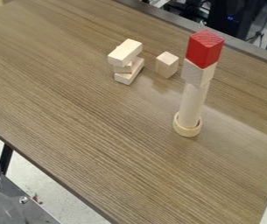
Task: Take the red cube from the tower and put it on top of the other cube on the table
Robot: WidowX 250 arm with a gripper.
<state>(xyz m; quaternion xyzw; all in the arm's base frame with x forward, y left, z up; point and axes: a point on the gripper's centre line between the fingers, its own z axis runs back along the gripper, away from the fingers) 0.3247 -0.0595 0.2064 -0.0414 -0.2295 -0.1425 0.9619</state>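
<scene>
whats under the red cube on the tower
A plain wooden cube sits directly under the red cube, above a pale cylinder standing in a ring. The faces pressed together are hidden.

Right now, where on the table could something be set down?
Bare tabletop lies left of the block stack and in front of the tower. It is crowded around the lone cube, between stack and tower.

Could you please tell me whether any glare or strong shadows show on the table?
Camera view: a pale sheen crosses the table beside the wooden cylinder, with a fainter patch near the loose plain cube; no hard-edged shadow stands out.
</scene>
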